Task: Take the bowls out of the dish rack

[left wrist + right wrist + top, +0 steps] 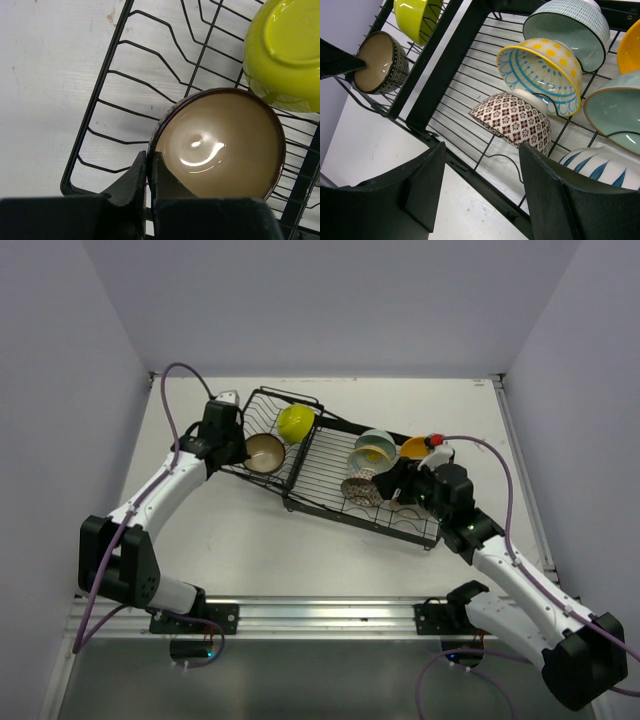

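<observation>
Brown bowl [265, 452] sits in the basket half of the rack [300, 502], at its left end. It is tipped, with its mouth turned up and toward the left arm. Left gripper [149, 170] is closed on the near rim, one finger inside and one outside. From the grip the bowl extends to the right toward the rack's middle, so its weight hangs to the right of the pinch. Judgement: the way out is up and back over the raised side wire, and the bowl may swing down about the pinch as it lifts. Yellow-green bowl [285, 50] lies just beyond the far rim; touching or apart, cannot tell. Right gripper [482, 155] is open and empty, at the near edge of the flat half. A patterned bowl [512, 120] on its side is just ahead of it, with the remaining bowls crowded behind. Left arm is plainly the nearer one to the brown bowl; the right is well apart from it. Hidden: the fingers cover the contact patch, so depth of bite is unclear. The bowl's foot and any wire it catches on are out of sight. Top view: the right wrist covers part of the cluster.
</observation>
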{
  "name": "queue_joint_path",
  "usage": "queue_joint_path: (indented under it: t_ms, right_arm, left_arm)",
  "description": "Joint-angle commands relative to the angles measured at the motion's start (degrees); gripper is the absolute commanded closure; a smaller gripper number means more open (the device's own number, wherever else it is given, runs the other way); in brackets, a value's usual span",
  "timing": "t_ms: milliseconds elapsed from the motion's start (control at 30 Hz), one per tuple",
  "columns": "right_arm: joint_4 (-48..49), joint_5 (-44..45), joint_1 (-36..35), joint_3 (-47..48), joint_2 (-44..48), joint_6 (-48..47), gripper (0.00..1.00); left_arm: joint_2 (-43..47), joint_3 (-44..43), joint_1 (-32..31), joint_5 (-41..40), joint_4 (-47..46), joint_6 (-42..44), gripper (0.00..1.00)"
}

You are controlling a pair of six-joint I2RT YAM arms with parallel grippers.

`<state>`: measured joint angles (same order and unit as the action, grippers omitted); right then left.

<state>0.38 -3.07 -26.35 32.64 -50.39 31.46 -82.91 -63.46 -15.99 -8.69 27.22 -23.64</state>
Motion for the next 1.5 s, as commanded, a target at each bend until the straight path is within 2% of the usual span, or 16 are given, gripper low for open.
queue_joint_path:
  t_ms: [0,400,633,700,767,867,967,1200,1467]
  right_arm:
    - [0.4,-1.0,0.2,1.0,1.9,0.3,0.36]
    - [-3.5,0.8,0.3,2.7,3.9,-0.2,0.35]
    - [-4.4,1.6,0.2,3.0,4.2,-0.4,0.35]
    - [-4.4,1.6,0.2,3.0,4.4,-0.5,0.35]
    - [-4.1,1.8,0.2,2.9,4.4,-0.5,0.35]
    - [-4.6,1.8,0.2,3.1,4.4,-1.0,0.34]
    - [-4.9,1.8,0.2,2.8,4.8,-2.3,0.34]
    - [-4.6,2.1,0.2,1.8,3.8,-5.0,0.33]
    - [-1.5,1.8,0.5,-0.2,0.9,-6.3,0.32]
  left_arm:
    - [3.3,-3.0,-1.2,0.1,1.5,-1.1,1.0]
    - [10.9,-6.7,-1.2,-4.8,-2.3,-1.0,1.0]
    - [13.1,-9.6,-1.1,-14.7,-3.0,1.5,1.0]
    - [12.3,-10.7,-0.1,-15.3,-3.6,1.8,1.0]
    - [9.8,-11.9,2.1,-12.9,-2.8,0.6,1.0]
    - [6.2,-14.1,12.2,-6.6,-2.0,-2.2,1.0]
    - [0.3,-16.9,18.9,-2.9,-0.6,-3.8,1.0]
    - [-11.2,-24.8,25.8,1.1,2.4,-4.8,1.0]
    - [-27.7,-38.1,27.9,5.0,7.6,-7.9,1.0]
